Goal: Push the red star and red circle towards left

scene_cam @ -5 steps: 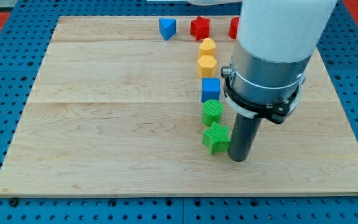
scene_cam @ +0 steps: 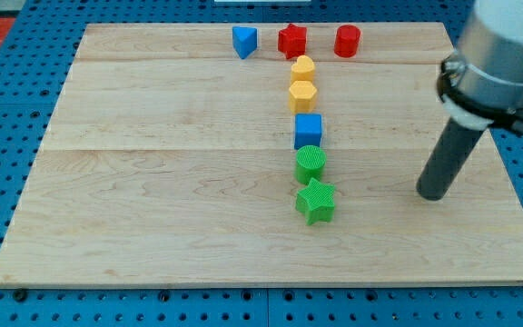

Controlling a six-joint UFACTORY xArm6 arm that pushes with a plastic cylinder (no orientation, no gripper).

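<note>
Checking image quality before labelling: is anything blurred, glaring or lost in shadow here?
Camera view: even lighting, no glare on the board; the red star and red circle are sharp; my tip casts only a faint shadow; the arm housing is cropped at the view's top right.

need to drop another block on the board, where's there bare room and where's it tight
Bare: the whole stretch from the board's left edge to the central column, below the blue triangle; also the strip between the green star and my tip. Crowded: the column from yellow blocks through blue cube and green circle, and the top row with red star and red circle.
</note>
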